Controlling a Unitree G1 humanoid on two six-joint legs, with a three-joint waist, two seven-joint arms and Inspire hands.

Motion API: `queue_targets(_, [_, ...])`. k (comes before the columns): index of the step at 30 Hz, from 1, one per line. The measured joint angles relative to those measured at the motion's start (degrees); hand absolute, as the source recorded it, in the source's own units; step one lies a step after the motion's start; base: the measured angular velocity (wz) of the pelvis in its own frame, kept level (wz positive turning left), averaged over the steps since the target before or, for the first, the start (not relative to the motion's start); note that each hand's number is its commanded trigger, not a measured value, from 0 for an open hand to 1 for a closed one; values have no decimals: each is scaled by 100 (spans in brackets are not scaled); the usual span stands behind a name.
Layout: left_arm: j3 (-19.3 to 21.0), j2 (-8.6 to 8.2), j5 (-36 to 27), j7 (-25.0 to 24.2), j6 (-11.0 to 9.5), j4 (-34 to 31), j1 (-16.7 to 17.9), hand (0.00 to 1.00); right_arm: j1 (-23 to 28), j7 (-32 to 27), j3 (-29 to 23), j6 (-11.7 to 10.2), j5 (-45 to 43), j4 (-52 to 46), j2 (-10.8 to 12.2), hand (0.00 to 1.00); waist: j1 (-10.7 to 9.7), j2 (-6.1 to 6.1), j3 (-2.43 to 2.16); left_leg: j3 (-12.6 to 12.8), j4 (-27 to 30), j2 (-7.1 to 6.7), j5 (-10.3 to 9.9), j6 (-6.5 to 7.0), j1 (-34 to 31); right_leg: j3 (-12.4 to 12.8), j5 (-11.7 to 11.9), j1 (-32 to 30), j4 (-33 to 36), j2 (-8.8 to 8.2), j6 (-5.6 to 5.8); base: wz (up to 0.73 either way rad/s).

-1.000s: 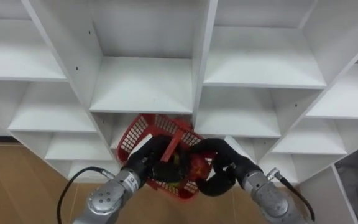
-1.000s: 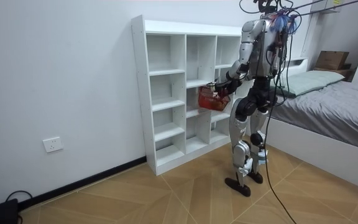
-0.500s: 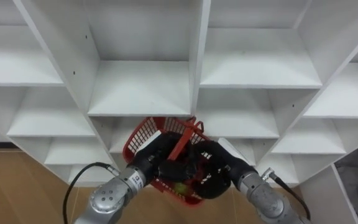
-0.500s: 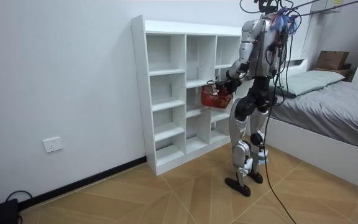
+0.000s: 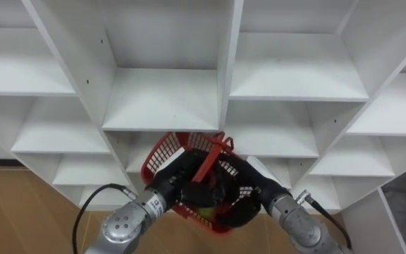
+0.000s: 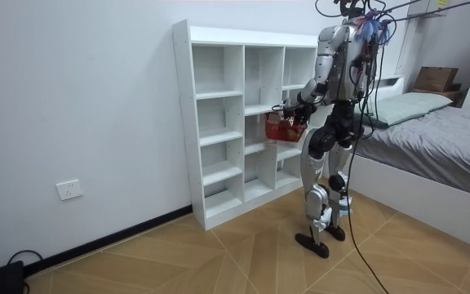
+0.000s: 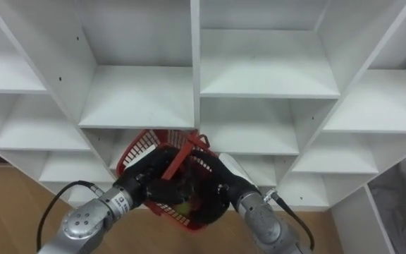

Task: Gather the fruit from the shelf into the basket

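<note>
The left hand (image 5: 178,185) grips the red basket (image 5: 159,152) by its handle, the right hand (image 5: 244,189) is inside it beside a green fruit (image 5: 205,210), its grip I cannot tell, and the closet (image 5: 161,99) above both hands looks bare, so I think it's nearly done.

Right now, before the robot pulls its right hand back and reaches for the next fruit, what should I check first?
1. Basket grip: left hand is curled round the handle of the red basket. Ok.
2. Fruit in the basket: a yellow-green fruit lies at the bottom. Ok.
3. Right hand clear of the basket: it is down inside it. Not ok.
4. Right hand empty: cannot tell.
5. Basket clear of the shelf unit: it hangs close before the shelf fronts. Whether it touches, cannot tell.
6. Stance: the room view shows the robot upright on both feet, facing the shelves. Ok.
</note>
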Motion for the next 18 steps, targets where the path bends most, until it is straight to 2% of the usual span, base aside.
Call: queue_targets(18, [3, 9, 0, 2, 4, -4, 186, 100, 0, -5, 0, 0, 1, -105, 13, 0, 3, 19, 0, -2, -74, -2, 0, -1, 234, 0, -1, 243, -85, 9, 3, 0])
